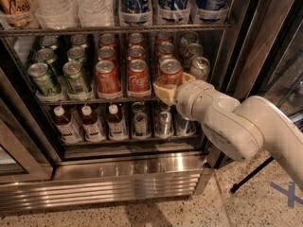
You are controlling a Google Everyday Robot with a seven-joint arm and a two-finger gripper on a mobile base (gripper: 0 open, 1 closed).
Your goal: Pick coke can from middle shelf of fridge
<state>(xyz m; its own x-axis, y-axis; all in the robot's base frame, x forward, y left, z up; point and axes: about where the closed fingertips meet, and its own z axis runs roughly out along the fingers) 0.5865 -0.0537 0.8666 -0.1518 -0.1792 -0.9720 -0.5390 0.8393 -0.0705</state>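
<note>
speckled stone floor (165, 216) lies nearest, then the ribbed steel base of the large glass-door drinks fridge (118, 183). the white robot arm (236, 126) reaches in from the right. its tan two-finger gripper (171, 86) sits at the foot of the front small red aluminium coke can (169, 71), on the thin wire middle shelf (85, 100). the grip has closed. the step looks like grasping; next comes a straight pull past the silver can (200, 66) just beside.

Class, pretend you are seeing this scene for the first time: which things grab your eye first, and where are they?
The bulky white robot arm reaches in from the lower right, its gripper at the front coke can, towards the right of the fridge's middle shelf. Left of it, rows of red cans and green cans fill that shelf, with small brown bottles below.
</note>
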